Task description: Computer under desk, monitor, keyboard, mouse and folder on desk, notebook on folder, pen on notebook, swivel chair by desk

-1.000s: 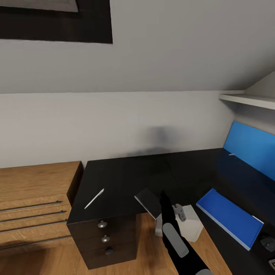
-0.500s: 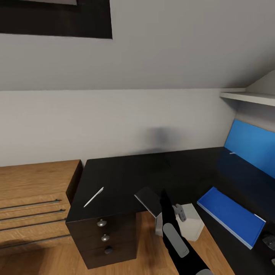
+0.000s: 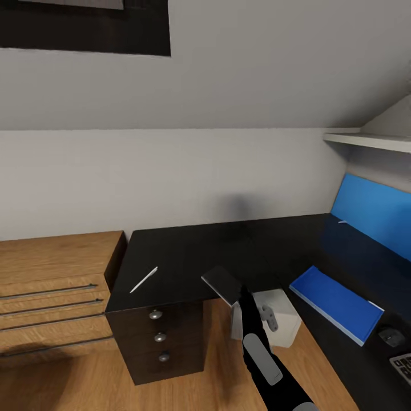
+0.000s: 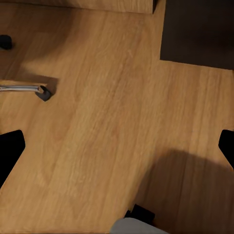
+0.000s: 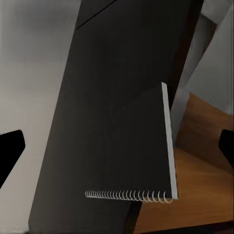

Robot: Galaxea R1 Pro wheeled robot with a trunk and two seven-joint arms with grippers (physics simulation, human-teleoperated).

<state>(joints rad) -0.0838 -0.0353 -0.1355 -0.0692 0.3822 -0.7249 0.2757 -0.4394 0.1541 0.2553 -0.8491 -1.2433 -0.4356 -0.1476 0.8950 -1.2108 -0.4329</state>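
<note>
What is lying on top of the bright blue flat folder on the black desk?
Nothing lies on the bright blue flat folder; its top is bare. The small dark-grey notebook is at the black desk edge, the thin white pen farther left.

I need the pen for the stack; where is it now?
In the head view the pen lies on the desk's left end, above the drawers, left of the notebook.

No text, label, brand, number or sign can be read on anything here.
</note>
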